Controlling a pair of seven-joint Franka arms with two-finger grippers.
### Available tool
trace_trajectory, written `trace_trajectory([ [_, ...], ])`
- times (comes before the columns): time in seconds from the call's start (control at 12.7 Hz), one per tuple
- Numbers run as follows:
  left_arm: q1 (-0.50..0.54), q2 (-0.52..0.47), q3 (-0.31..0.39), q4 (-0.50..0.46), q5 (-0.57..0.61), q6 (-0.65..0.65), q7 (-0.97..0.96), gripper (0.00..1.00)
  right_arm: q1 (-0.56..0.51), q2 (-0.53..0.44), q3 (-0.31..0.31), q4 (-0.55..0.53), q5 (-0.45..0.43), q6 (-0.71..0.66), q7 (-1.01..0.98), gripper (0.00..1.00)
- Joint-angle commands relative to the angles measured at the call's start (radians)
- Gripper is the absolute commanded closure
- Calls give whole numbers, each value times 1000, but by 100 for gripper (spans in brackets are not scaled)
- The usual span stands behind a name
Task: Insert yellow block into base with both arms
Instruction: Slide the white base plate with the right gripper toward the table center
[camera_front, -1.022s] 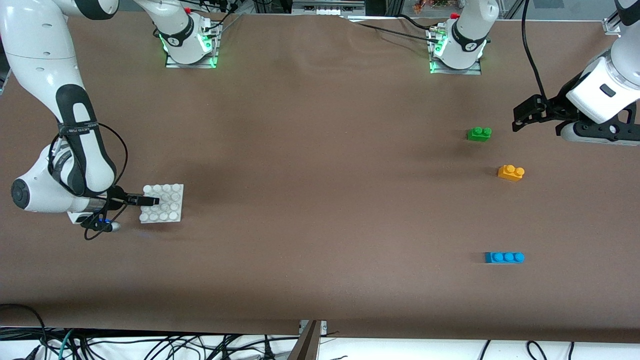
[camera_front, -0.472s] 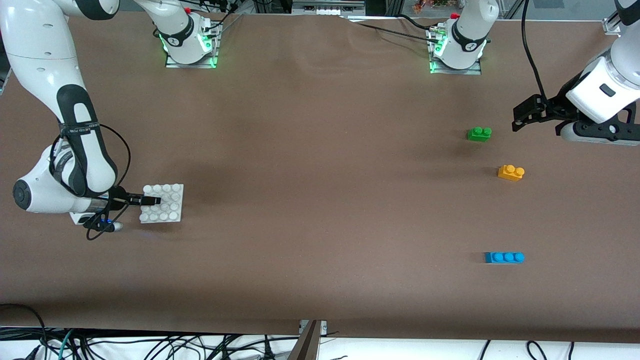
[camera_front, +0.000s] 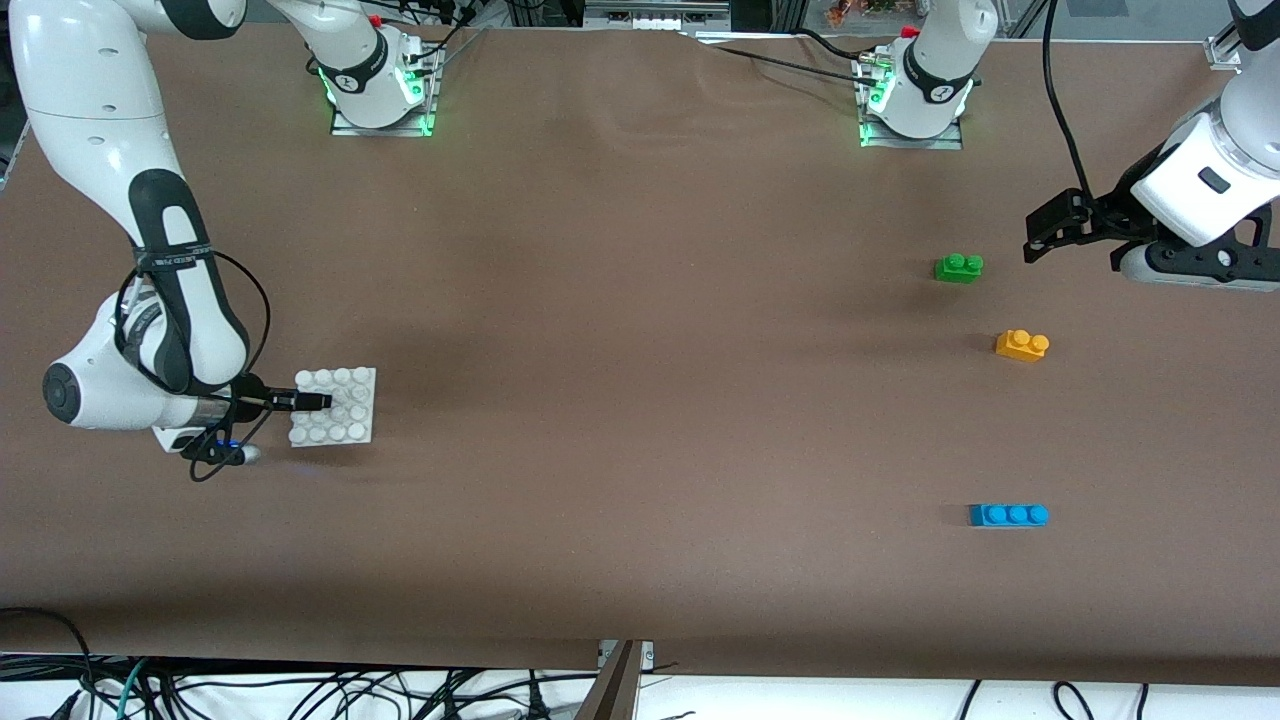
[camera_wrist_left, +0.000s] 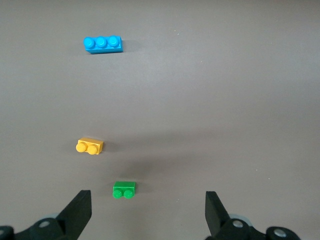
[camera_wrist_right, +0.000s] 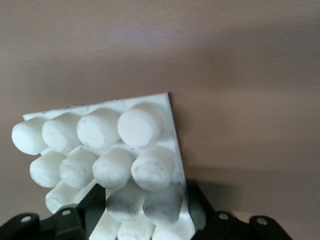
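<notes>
You have a brown table carrying four pieces. The white base sits toward the right arm's end. The three bricks lie toward the left arm's end, well apart from the base: the green brick farthest from the front camera, the yellow block nearer than it, and the blue brick nearest, lying apart from the other two.

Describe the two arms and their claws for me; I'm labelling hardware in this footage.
Both are white, rounded, jointed arms with black bands at the joints. The right arm has a black cable looping along its forearm and small white lettering on a black band. The left arm trails a black cable too. The left claw and right claw are black with two fingers. Green lights glow at both bases.
</notes>
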Motion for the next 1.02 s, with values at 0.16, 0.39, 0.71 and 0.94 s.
trace_trajectory([
  [0.16,11,-7,-6,5,-17,-12,9,0,52,21,4,3,13,0,57,25],
  [0.39,11,-7,-6,5,-17,-10,9,0,95,21,6,8,13,2,119,25],
  [0.71,13,-7,-6,5,-17,-10,9,0,158,28,6,14,13,13,193,25],
  [0.94,13,-7,-6,3,-17,-10,6,0,211,35,6,29,21,14,224,24],
])
